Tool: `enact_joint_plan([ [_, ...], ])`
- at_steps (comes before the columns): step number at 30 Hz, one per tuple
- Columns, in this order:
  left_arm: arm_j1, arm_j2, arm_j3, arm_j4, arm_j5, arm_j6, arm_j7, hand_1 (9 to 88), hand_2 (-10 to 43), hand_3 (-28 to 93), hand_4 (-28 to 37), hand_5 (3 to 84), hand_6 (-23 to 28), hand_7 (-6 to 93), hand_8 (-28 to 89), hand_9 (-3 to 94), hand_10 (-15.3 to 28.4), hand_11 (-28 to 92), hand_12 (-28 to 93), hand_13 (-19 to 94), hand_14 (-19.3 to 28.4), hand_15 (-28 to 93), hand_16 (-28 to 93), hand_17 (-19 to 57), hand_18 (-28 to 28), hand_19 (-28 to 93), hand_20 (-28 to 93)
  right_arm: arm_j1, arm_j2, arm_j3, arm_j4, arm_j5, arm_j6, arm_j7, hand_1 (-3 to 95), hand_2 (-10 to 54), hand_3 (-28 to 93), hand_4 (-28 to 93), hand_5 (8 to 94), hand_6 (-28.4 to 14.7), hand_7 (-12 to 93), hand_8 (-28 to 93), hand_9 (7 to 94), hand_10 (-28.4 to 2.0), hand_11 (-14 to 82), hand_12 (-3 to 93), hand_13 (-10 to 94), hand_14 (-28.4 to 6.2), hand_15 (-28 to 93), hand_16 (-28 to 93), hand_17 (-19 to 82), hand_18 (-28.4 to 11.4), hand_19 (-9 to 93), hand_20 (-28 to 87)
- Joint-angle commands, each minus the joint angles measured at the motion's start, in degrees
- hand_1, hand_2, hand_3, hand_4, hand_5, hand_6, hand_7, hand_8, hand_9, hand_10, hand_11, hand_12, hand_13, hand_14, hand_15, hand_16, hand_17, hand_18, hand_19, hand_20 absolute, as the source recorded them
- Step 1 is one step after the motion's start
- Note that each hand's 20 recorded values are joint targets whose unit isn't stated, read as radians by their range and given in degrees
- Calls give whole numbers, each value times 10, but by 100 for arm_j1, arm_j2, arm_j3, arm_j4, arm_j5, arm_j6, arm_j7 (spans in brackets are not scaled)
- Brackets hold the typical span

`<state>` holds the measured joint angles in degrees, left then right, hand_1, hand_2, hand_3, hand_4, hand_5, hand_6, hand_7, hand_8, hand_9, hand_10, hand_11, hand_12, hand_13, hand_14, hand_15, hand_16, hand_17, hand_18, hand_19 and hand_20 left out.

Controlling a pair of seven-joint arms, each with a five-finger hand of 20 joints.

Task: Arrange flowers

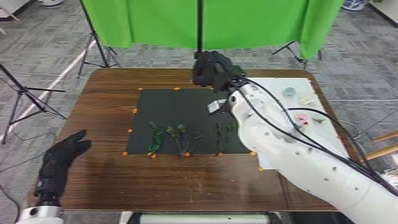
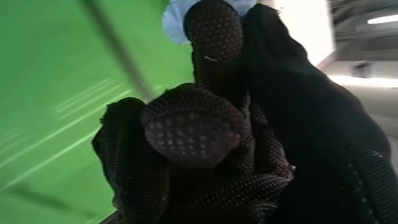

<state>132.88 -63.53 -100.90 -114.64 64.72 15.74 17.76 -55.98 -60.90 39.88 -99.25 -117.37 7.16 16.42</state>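
Observation:
In the head view, my right hand (image 1: 213,72) is above the table's far edge, beyond the dark mat (image 1: 182,107). The right wrist view shows my right hand (image 2: 222,65) with its fingers curled round a pale blue petal-like piece (image 2: 178,21), partly hidden behind the glove. Several green stems lie on the mat's near half, among them a leafy stem (image 1: 158,137) and a thinner one (image 1: 218,135). A light blue flower (image 1: 289,91) and a pink flower (image 1: 302,119) rest on the white board (image 1: 293,82). My left hand (image 1: 62,157) is open by the table's left edge.
Small orange markers line the mat's edges. My right arm crosses over the white board and the mat's right side. A green curtain (image 1: 258,22) hangs beyond the brown table (image 1: 160,185), with a dark pole in front and thin stands around it.

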Motion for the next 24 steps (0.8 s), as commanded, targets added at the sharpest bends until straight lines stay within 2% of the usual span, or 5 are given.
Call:
enact_joint_plan([
  [1, -202, -33, 130, 131, -240, 22, 238, 265, 267, 688, -282, 395, 33, 138, -73, 425, 137, 203, 111, 345, 149, 136, -12, 140, 103, 85, 209, 352, -1090, -684, 413, -422, -319, -543, 650, -95, 535, -129, 782, -16, 244, 125, 906, -86, 112, 459, 928, 6, 554, 389, 656, -112, 932, 547],
  [9, -336, -12, 252, 208, -317, 8, 298, 259, 299, 673, -283, 411, 41, 140, -78, 444, 143, 207, 104, 359, 155, 142, -10, 131, 93, 52, 200, 347, -1493, -1066, 724, -598, -531, -653, 709, -94, 386, -32, 741, -21, 275, 97, 882, -86, 118, 448, 909, 8, 569, 389, 646, -109, 932, 560],
  [18, -552, 54, 348, 329, -318, -197, 240, 244, 292, 684, -283, 441, 50, 157, -81, 463, 151, 226, 109, 368, 163, 158, -12, 129, 95, 52, 203, 165, -1742, -1185, 1185, -751, -461, -575, 794, -24, 159, 87, 708, -30, 263, 102, 832, -94, 196, 376, 885, 8, 587, 387, 628, -105, 932, 579],
  [22, -597, 82, 370, 362, -280, -262, 229, 231, 259, 697, -283, 447, 51, 164, -85, 469, 154, 237, 110, 371, 167, 167, -16, 124, 98, 58, 200, 70, -1765, -1201, 1258, -758, -490, -526, 803, -12, 136, 86, 708, -31, 259, 103, 828, -97, 210, 358, 882, 8, 591, 385, 624, -103, 932, 582],
  [24, -639, 97, 384, 393, -279, -311, 242, 216, 207, 704, -283, 449, 53, 165, -86, 470, 155, 242, 111, 372, 171, 172, -16, 121, 101, 59, 198, 37, -1781, -1223, 1301, -786, -473, -501, 811, 0, 114, 97, 706, -33, 249, 107, 821, -100, 222, 340, 880, 8, 593, 386, 620, -102, 932, 587],
])
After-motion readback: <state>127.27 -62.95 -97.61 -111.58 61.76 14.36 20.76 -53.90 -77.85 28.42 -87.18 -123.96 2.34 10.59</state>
